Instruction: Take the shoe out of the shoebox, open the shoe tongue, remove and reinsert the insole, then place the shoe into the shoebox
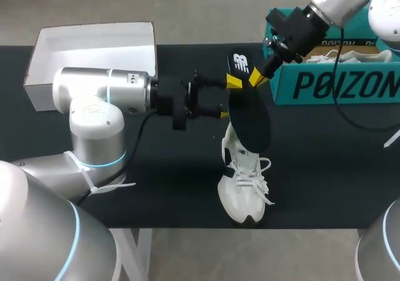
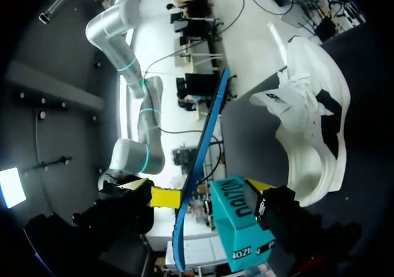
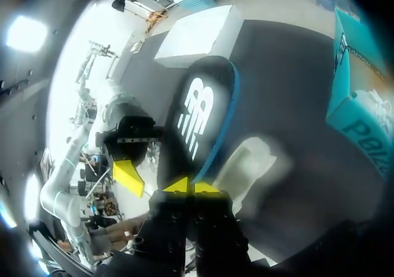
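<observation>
- The right gripper (image 1: pixel 254 77) pinches the top of the black insole (image 1: pixel 250 123), which has a blue edge.
- The white shoe (image 1: pixel 242 184) sits below it, near the table's front.
- The left gripper (image 1: pixel 228 97) is spread wide around the insole.

Head view evenly lit, soft shadows; wrist views glare-washed beyond dark table (image 3: pixel 289 104).

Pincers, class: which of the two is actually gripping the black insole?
The right pincer, reaching in from beside the teal shoebox, is shut on the black insole. The left pincer merely has its fingers open around it.
</observation>
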Controlling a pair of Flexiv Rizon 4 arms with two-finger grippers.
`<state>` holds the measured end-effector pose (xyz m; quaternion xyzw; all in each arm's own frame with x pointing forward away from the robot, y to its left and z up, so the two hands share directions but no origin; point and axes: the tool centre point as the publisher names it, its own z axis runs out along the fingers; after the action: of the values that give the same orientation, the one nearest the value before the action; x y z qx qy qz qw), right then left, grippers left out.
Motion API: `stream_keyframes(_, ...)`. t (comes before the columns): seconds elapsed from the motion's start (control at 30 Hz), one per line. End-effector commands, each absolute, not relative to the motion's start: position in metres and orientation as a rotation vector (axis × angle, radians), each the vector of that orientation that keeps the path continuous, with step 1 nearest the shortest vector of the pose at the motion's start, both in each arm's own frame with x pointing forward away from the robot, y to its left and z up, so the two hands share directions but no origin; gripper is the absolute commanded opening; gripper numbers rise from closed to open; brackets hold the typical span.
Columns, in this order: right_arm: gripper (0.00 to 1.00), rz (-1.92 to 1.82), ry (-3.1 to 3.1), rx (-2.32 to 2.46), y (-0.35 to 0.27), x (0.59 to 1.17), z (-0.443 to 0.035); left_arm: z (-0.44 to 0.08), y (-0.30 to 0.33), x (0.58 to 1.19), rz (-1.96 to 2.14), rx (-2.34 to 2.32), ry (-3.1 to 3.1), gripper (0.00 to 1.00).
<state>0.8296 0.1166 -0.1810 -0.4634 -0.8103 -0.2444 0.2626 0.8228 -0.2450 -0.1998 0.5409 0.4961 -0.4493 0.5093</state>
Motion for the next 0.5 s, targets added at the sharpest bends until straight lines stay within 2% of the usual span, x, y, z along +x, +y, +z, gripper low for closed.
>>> stream_keyframes(0.03, 0.00, -0.654, -2.190, -1.251, 0.1194, 0.8319, -0.1807, -0.2017, -0.2453, 0.8182, -1.071, 1.298, 1.196, 0.56)
stream_keyframes(0.07, 0.00, -0.655, -2.189, -1.250, 0.1195, 0.8319, -0.1806, -0.2020, -0.2454, 0.8180, -1.071, 1.298, 1.195, 0.40)
stream_keyframes(0.17, 0.00, -0.658, -2.185, -1.250, 0.1205, 0.8311, -0.1799, -0.2025, -0.2459, 0.8176, -1.067, 1.294, 1.192, 0.03)
stream_keyframes(0.2, 0.00, -0.660, -2.182, -1.250, 0.1206, 0.8309, -0.1799, -0.2027, -0.2465, 0.8174, -1.065, 1.294, 1.191, 0.00)
stream_keyframes(0.5, 0.00, -0.665, -2.161, -1.250, 0.1248, 0.8253, -0.1815, -0.2036, -0.2486, 0.8162, -1.065, 1.303, 1.181, 0.00)
